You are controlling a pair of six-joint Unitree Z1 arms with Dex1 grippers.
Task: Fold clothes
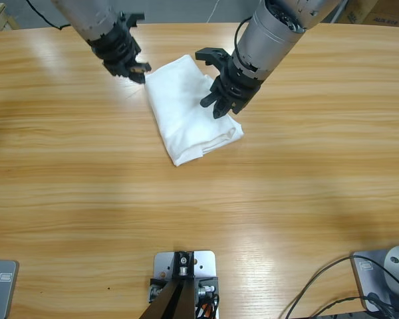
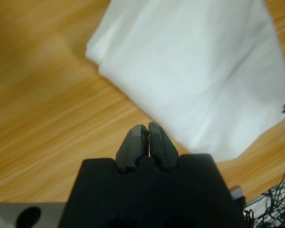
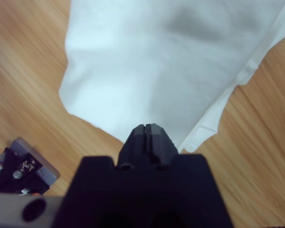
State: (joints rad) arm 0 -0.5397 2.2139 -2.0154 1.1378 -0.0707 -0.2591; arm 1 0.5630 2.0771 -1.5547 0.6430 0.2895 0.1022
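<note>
Our left tool (image 2: 147, 130) is pinched empty just beside the shirt (image 1: 189, 109); our right tool (image 3: 149, 130), also closed on nothing, hangs over its right edge. The shirt lies between them on the desk (image 1: 199, 219), folded compactly; little seems left.

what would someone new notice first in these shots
A plain white cotton T-shirt, folded into a compact bundle, lies on the long wooden table toward its far side. Two silver-grey arms flank it: the left end effector at its upper-left corner, the right end effector above its right edge.
</note>
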